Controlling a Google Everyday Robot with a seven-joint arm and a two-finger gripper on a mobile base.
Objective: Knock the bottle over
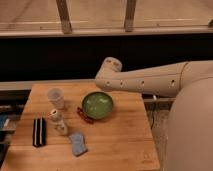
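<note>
The bottle [58, 123] is small, pale and translucent with a round white cap. It stands upright on the left part of the wooden table [120, 142], just in front of the clear plastic cup [56, 97]. My white arm [145, 80] reaches in from the right and ends at a rounded joint above the table's back edge, behind the green bowl [97, 105]. My gripper does not show in the camera view. No part of the arm touches the bottle.
A flat light-blue sponge [78, 143] lies right of and in front of the bottle. A black striped object [39, 131] lies at its left. A small reddish item [83, 115] lies against the bowl's front left. A dark wall and railing run behind the table.
</note>
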